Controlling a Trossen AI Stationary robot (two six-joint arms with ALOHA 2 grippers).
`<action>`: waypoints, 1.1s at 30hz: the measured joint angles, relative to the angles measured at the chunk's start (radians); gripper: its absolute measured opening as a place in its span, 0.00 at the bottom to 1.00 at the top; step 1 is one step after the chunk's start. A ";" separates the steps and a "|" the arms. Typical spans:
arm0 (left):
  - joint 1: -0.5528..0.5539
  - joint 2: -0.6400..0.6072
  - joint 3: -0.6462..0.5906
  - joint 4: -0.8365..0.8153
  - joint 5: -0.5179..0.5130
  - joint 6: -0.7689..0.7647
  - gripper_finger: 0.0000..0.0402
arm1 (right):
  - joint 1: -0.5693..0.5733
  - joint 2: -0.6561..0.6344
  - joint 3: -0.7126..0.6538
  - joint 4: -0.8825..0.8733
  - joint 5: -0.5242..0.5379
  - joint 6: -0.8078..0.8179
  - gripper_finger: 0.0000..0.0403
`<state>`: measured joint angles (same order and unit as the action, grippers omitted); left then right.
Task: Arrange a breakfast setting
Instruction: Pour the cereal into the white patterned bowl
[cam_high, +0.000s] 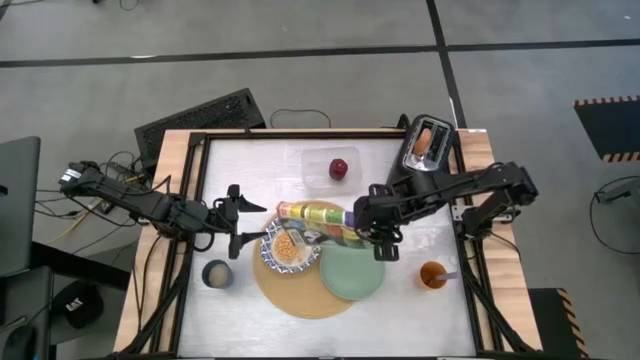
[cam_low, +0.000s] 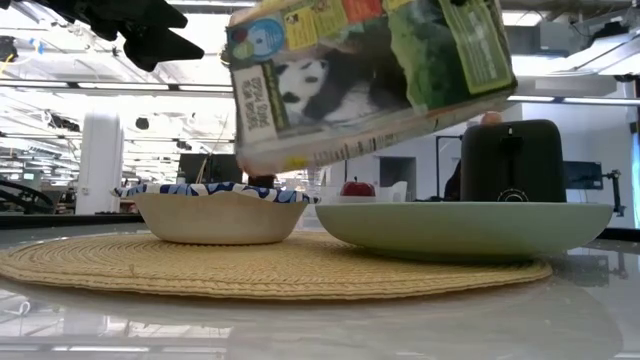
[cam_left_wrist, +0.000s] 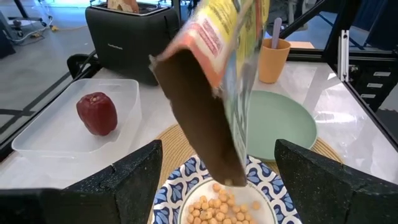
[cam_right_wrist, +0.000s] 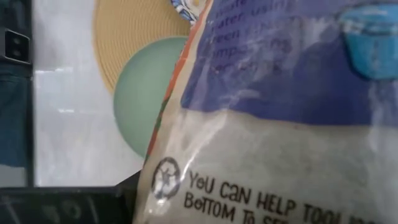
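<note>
My right gripper (cam_high: 372, 228) is shut on the colourful panda cereal box (cam_high: 315, 214), held tipped above the blue-and-white bowl (cam_high: 289, 249). The box's open end (cam_left_wrist: 225, 177) is lowest. Round cereal pieces (cam_left_wrist: 219, 208) lie in the bowl. The bowl and the pale green plate (cam_high: 352, 271) rest on the round tan mat (cam_high: 300, 292). My left gripper (cam_high: 236, 216) is open and empty, level, just left of the bowl. The red apple (cam_high: 340, 167) lies in a clear container. The toast slice (cam_high: 425, 138) stands in the black toaster. A spoon handle (cam_left_wrist: 276, 30) sticks out of an orange cup. My right gripper holds the cereal box at its closed bottom end (cam_high: 352, 222), coming steeply down from the table's right side. The box fills the right wrist view and hides the fingers. The box is lifted clear and tilted (cam_low: 370, 75), its open end down over the bowl.
The black toaster (cam_high: 428, 148) stands at the far right. The clear container (cam_high: 335, 165) lies at the far middle. The orange cup (cam_high: 432, 275) stands right of the plate. A small grey cup (cam_high: 216, 273) stands near left of the mat.
</note>
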<state>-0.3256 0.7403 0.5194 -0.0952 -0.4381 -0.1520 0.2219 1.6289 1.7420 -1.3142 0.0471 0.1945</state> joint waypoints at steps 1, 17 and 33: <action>0.000 0.000 0.000 0.000 0.000 0.000 0.74 | 0.002 0.002 0.000 -0.004 0.007 0.006 0.46; 0.000 0.000 0.000 -0.003 0.006 -0.007 0.74 | 0.001 0.009 0.000 -0.005 0.028 0.031 0.46; 0.000 0.000 0.000 -0.003 0.005 -0.004 0.74 | 0.014 0.007 0.000 -0.025 -0.019 0.033 0.46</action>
<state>-0.3258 0.7399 0.5194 -0.0986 -0.4330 -0.1562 0.2363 1.6363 1.7416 -1.3387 0.0279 0.2274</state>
